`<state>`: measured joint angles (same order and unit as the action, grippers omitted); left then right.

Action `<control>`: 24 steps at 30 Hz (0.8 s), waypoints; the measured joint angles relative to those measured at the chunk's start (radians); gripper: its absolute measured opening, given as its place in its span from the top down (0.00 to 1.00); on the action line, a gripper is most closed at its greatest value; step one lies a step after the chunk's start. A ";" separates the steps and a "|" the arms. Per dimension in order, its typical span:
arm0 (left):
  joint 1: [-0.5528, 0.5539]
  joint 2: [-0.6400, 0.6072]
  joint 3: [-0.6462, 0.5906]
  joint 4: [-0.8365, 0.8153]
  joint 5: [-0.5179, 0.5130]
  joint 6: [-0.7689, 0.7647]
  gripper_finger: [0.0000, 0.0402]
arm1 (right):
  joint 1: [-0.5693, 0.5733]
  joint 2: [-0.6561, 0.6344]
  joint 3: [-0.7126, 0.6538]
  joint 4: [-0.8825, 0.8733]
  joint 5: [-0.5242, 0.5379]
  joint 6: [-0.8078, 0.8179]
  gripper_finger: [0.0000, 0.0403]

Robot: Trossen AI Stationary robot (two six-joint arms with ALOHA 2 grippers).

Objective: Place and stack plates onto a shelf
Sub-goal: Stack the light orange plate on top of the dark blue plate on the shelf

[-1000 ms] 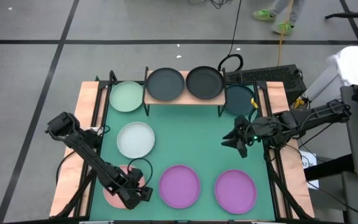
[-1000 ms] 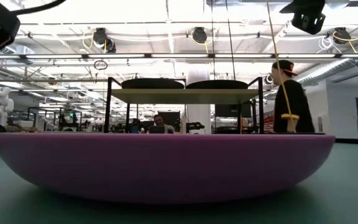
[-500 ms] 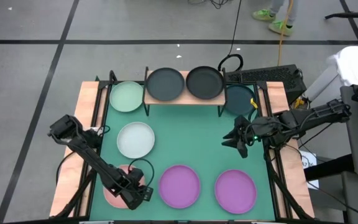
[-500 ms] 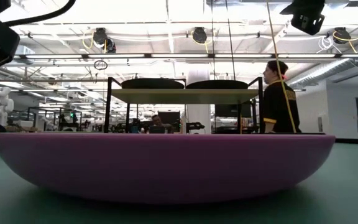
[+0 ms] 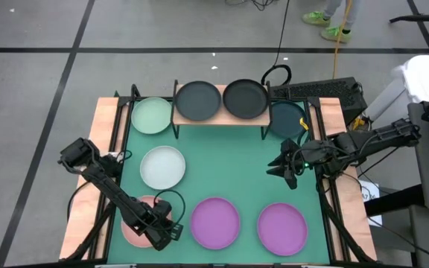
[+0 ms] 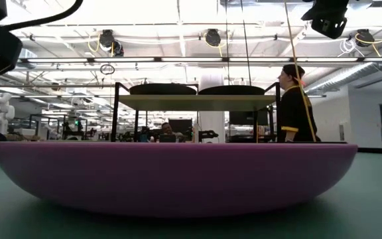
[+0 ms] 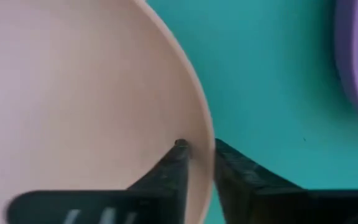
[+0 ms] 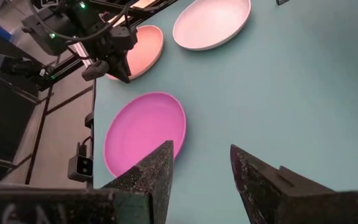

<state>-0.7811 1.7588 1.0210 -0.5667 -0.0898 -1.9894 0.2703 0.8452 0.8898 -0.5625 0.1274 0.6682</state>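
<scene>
The pink plate (image 5: 134, 225) lies on the green mat at the near left. My left gripper (image 5: 171, 229) points down over its right rim and is shut on it. My right gripper (image 5: 281, 168) hangs open above the mat's right side, with nothing between its fingers (image 8: 160, 174). The shelf (image 5: 220, 119) stands at the far edge with two dark plates (image 5: 198, 100) (image 5: 245, 97) side by side on its board. On the mat lie a mint plate (image 5: 152, 115), a white plate (image 5: 162, 167), a dark teal plate (image 5: 287, 119) and two purple plates (image 5: 215, 222) (image 5: 282, 228). My left gripper pinches the pink plate's rim (image 7: 201, 155) on the side facing the purple plate. One finger (image 7: 174, 163) is inside the plate and the other is outside. The fingers come from above, pointing steeply down. The plate lies flat on the mat.
Bare green mat (image 5: 229, 160) lies between the shelf and the purple plates. Light-wood strips (image 5: 104, 126) and black rails run along both sides of the table. A person (image 6: 296, 106) stands in the room behind the shelf.
My left gripper has drawn its fingers together on the pink plate's rim while staying over the near-left corner. The plate has not moved. The person behind the table has stepped to the left.
</scene>
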 joint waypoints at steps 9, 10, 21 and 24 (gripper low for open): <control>0.001 -0.029 -0.003 -0.013 0.008 0.015 0.95 | 0.000 0.000 0.000 0.000 0.002 -0.014 0.64; 0.001 -0.038 -0.004 -0.029 0.008 0.015 0.95 | 0.000 0.000 0.000 0.000 0.002 -0.022 0.64; 0.005 -0.206 -0.006 -0.070 -0.032 0.113 0.98 | 0.000 0.000 0.000 -0.007 0.009 -0.053 0.64; 0.014 -0.259 -0.006 -0.112 -0.044 0.123 0.98 | 0.000 0.000 0.000 -0.016 0.029 -0.061 0.64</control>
<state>-0.7676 1.5000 1.0153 -0.6788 -0.1335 -1.8668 0.2699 0.8455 0.8898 -0.5788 0.1561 0.6067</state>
